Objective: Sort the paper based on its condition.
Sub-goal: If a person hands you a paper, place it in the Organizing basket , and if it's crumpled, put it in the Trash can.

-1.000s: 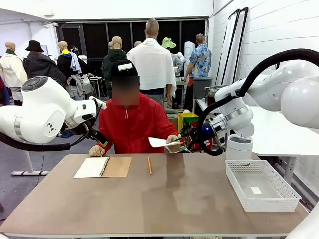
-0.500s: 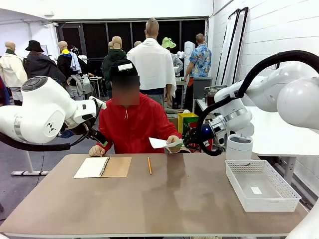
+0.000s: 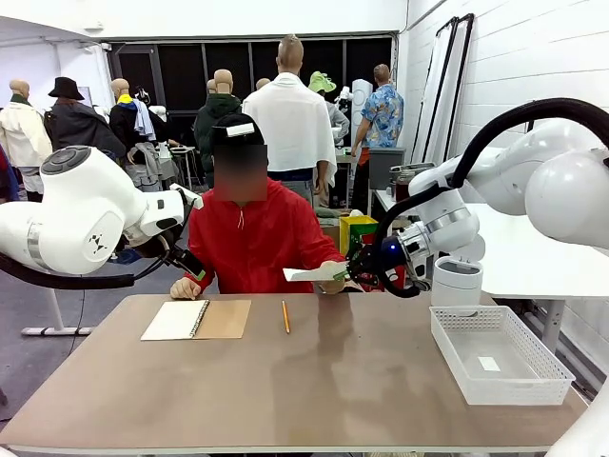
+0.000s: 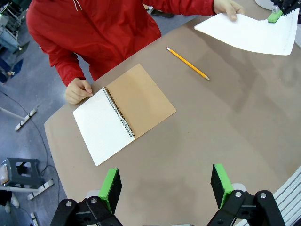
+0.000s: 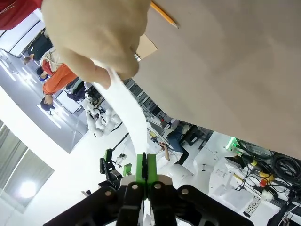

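Observation:
A white sheet of paper (image 3: pixel 306 273) hangs above the table's far edge, bent and curved. The person's hand (image 3: pixel 332 275) holds one end. My right gripper (image 3: pixel 345 274) is shut on the other end. The right wrist view has the green pads (image 5: pixel 146 167) pressed together on the paper (image 5: pixel 126 107), with the person's hand (image 5: pixel 94 37) right behind it. In the left wrist view the same paper (image 4: pixel 249 33) lies at the top right. My left gripper (image 4: pixel 166 186) is open and empty, high over the table's left part (image 3: pixel 188 265).
An open spiral notebook (image 3: pixel 195 319) with a brown cover lies at the far left, a yellow pencil (image 3: pixel 284 316) beside it. A white mesh basket (image 3: pixel 500 357) stands at the right edge with a small white scrap (image 3: pixel 489 363) in it. The person's other fist (image 3: pixel 185 287) rests by the notebook.
My right gripper has shut on the free end of the sheet that the person holds out, and has shifted slightly left. The left arm has not moved.

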Controlling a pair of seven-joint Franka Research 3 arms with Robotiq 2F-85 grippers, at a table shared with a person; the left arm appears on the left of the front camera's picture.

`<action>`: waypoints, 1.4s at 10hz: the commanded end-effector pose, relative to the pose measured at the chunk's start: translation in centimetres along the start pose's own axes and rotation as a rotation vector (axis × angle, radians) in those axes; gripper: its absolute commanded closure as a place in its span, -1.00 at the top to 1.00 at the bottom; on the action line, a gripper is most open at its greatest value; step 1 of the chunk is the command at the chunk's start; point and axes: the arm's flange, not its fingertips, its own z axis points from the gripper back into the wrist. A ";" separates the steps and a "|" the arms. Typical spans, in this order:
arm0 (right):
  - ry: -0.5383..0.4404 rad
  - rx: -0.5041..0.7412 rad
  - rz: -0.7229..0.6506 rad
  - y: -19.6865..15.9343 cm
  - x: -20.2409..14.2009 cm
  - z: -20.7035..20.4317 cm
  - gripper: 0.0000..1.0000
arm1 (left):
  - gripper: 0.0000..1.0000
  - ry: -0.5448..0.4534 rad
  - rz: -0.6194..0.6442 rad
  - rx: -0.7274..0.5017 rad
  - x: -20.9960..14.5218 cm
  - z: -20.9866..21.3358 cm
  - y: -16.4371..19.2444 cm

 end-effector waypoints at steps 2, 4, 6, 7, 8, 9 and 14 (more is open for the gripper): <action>-0.001 0.015 0.058 0.6 -1.6 2.3 -1.00 | 1.00 -0.006 -0.003 0.000 0.0 0.1 0.0; -0.043 0.041 0.098 0.3 -1.9 4.9 -1.00 | 1.00 -0.006 -0.003 0.000 0.0 0.1 0.0; -0.130 0.047 0.157 -0.3 -2.5 9.0 -1.00 | 1.00 -0.006 -0.003 0.000 0.0 0.1 0.0; -0.193 0.016 0.197 -0.9 -3.0 11.0 -1.00 | 1.00 -0.006 -0.003 0.000 0.0 0.1 0.0; -0.253 -0.010 0.217 -1.7 -3.6 12.8 -1.00 | 1.00 -0.006 -0.003 0.000 0.0 0.1 0.0; -0.302 -0.028 0.227 -2.2 -3.8 14.3 -1.00 | 1.00 -0.006 -0.003 0.000 0.0 0.1 0.0; -0.330 -0.040 0.226 -2.2 -4.0 16.8 -1.00 | 1.00 -0.006 -0.003 0.000 0.0 0.1 0.0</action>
